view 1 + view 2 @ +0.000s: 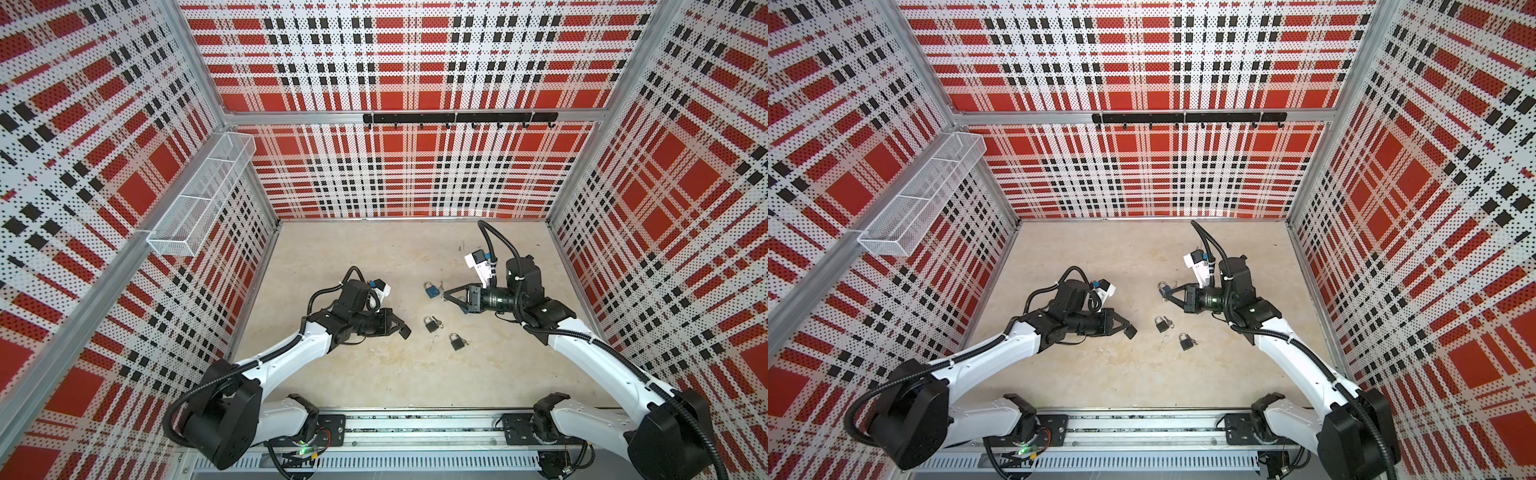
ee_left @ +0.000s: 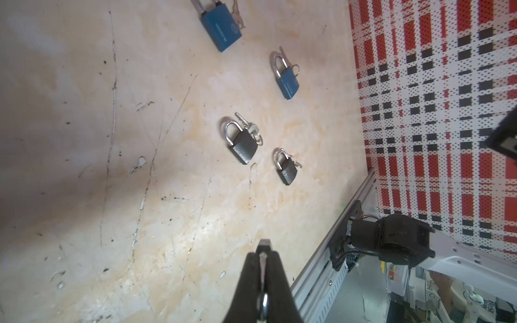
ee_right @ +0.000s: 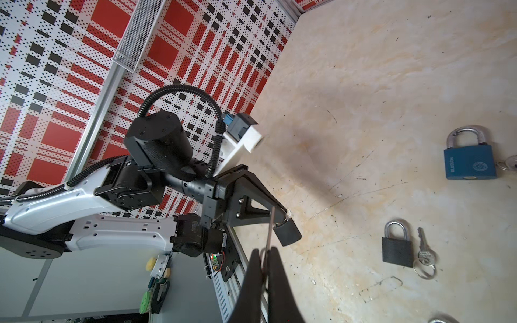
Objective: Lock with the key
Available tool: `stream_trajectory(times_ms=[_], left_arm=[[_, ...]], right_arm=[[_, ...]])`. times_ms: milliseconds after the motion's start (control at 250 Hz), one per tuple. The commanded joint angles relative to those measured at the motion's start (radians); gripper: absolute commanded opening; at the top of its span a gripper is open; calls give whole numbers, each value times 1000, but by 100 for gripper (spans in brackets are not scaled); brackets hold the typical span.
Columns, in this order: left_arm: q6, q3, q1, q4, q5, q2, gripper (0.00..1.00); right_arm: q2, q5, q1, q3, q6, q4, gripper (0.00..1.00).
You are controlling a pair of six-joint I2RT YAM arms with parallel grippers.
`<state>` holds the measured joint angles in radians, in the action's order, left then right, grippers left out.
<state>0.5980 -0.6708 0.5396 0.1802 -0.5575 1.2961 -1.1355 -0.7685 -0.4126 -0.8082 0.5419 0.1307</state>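
Observation:
My left gripper is shut on the shiny shackle of a small black padlock. The padlock's body hangs just past the fingertips, above the table. My right gripper is shut on a thin silver key; its blade sticks out beyond the fingertips and is seen edge-on. In both top views the two grippers face each other over the middle of the table with a gap between them. The key does not touch the held padlock.
On the beige table lie a large blue padlock with its key, and two dark padlocks, each with keys. A smaller blue padlock lies under my right gripper. A wire basket hangs on the left wall.

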Motion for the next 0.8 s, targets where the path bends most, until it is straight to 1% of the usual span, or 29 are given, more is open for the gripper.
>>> stream_trajectory(times_ms=[0,284,456,620,784,796], left_arm=[[-29,1,26,-33,31,45,0],[-31,0,54,-37,81,169,0],[-37,-17,80,-55,96,210,0],[-45,-33,87,-59,102,252,0],[-48,-37,88,-59,117,264,0],[-48,-37,88,-59,119,263,2]], right_arm=[[14,3,3,-8,-8,-41,0],[3,-7,3,-7,-8,-42,0],[-9,-11,3,-6,-7,-50,0],[-20,-18,3,-8,7,-69,0],[-26,-20,3,-9,14,-75,0],[-27,-20,3,-8,14,-76,0]])
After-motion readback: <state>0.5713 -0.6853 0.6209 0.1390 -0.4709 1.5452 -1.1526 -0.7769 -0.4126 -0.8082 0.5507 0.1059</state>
